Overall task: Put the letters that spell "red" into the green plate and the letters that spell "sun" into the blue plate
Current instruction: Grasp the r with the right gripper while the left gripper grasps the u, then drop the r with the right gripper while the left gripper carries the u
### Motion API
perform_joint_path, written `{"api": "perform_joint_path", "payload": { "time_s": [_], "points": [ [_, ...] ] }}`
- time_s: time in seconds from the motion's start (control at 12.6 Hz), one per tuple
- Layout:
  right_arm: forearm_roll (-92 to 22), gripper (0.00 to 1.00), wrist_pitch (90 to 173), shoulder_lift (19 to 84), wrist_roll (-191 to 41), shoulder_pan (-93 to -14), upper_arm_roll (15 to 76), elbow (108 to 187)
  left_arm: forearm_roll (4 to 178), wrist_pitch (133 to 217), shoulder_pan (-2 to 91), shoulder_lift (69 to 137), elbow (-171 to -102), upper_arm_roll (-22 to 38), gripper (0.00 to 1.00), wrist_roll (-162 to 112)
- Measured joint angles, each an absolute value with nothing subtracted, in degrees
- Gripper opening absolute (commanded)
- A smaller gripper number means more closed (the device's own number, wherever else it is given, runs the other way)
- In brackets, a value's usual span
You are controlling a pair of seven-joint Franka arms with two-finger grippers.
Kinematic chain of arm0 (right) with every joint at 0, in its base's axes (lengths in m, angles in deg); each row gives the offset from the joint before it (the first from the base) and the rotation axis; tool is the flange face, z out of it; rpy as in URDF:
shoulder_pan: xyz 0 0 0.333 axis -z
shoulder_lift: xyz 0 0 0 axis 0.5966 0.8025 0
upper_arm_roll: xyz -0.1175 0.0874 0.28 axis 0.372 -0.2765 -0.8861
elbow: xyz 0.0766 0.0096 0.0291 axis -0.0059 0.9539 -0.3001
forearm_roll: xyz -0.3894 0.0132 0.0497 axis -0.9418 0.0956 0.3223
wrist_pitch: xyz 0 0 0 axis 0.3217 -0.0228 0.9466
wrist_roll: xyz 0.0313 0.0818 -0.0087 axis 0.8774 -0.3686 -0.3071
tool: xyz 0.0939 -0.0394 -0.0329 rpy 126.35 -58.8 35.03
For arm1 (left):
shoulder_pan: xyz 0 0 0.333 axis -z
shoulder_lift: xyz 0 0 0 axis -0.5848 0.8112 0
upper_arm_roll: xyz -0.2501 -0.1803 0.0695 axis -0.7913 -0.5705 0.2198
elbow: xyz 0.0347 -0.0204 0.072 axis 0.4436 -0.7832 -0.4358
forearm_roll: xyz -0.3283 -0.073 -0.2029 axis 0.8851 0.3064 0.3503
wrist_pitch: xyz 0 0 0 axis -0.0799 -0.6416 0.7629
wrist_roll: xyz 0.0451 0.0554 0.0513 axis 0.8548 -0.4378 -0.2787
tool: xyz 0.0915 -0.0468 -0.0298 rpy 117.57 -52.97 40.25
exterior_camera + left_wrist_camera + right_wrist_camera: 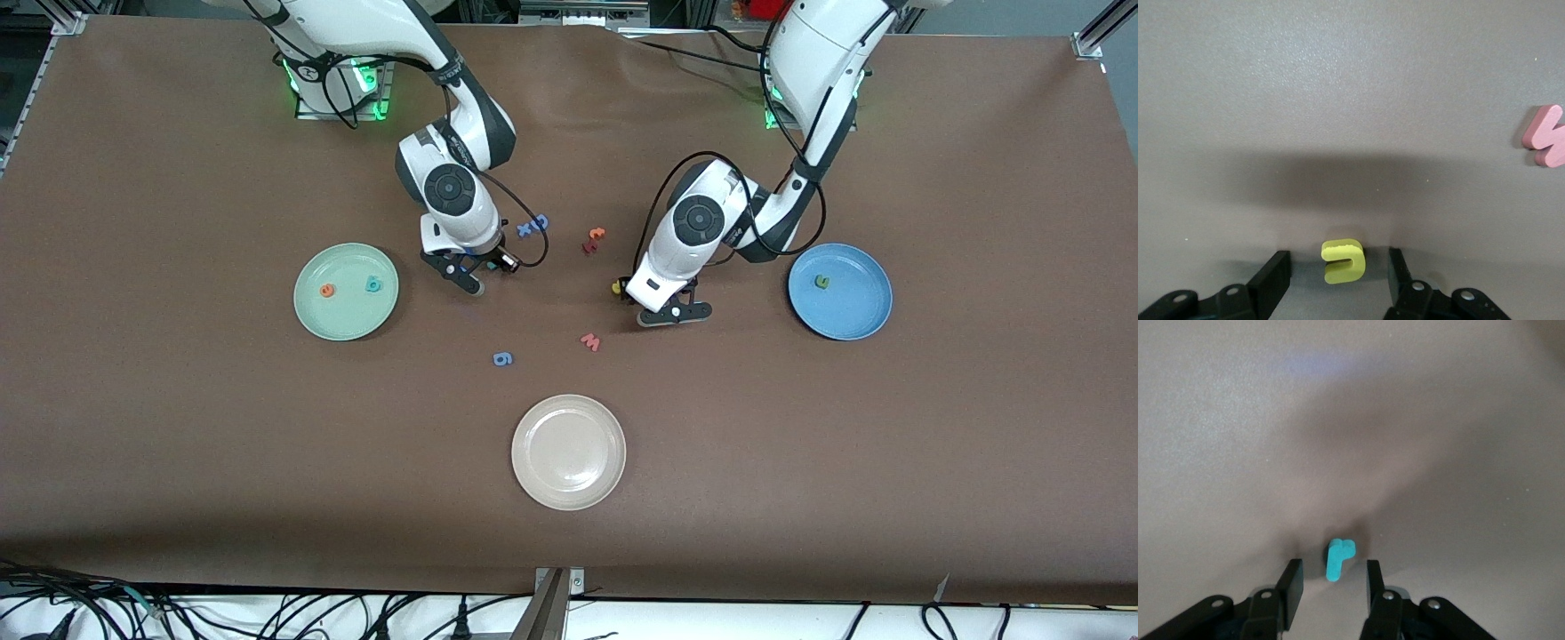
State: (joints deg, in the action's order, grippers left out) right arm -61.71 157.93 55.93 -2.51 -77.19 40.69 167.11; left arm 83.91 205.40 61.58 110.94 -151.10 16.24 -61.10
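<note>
Teal "r" (1339, 558) between right pincer (1329, 580) fingers, untouched.

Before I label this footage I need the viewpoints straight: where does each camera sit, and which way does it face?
Front view: high across the table, facing both arm bases; shows the green plate and blue plate.
Left wrist view: on the left arm, looking down past its open end effector at a yellow "s".
Right wrist view: looks down at a teal "r" between the right end effector.
Shared: the pink "w", front and left wrist.
</note>
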Motion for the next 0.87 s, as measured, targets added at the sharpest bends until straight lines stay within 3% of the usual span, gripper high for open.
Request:
{"api": "perform_joint_path", "payload": {
  "time_s": [0.16, 0.48, 0.87],
  "points": [
    [-61.71, 0.44, 157.95, 55.93, -2.50, -77.20, 40.82, 167.11, 83.91, 205.40, 61.58, 110.94, -151.10, 16.25, 0.62, -61.10],
    [-61.72, 0.39, 158.27, 56.44, -2.48, -77.21, 40.82, 167.17, 83.87, 205.38, 61.74, 110.93, -151.02, 16.45, 0.33, -60.88],
    [-61.72, 0.09, 158.83, 56.54, -2.45, -77.24, 40.82, 167.17, 83.68, 205.36, 62.18, 110.78, -150.54, 16.43, 0.16, -60.65]
  ]
}}
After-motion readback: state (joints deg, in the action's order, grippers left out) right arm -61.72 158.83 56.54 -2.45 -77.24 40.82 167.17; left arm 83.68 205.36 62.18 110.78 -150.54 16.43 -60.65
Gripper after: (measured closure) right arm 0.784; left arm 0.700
